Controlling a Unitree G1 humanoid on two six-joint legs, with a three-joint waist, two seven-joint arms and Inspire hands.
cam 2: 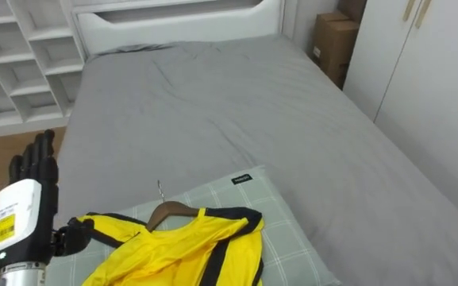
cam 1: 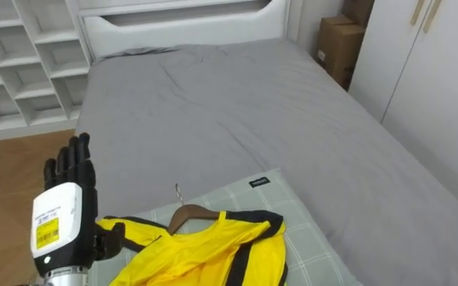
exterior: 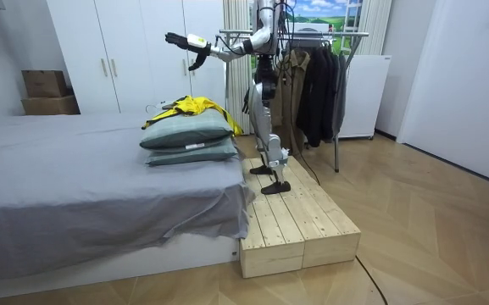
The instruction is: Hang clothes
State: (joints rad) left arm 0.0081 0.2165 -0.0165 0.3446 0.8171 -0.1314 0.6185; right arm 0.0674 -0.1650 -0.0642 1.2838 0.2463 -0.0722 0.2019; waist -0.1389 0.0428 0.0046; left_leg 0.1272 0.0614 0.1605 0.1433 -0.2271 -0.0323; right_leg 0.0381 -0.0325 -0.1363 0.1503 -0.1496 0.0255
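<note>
The left hand [cam 1: 70,187] hovers at 8 o'clock in the eye views, fingers straight and spread, holding nothing, well above the yellow garment [cam 1: 205,254]. The garment lies at 6 o'clock on a checked pillow [cam 1: 312,238] at the foot of the grey bed [cam 1: 236,111], draped on a wooden hanger [cam 1: 190,213] whose hook points to 12 o'clock. In the room view the robot stands on a wooden platform [exterior: 295,220] between the bed and a clothes rack [exterior: 312,36], with the right hand [exterior: 247,103] low beside its body.
</note>
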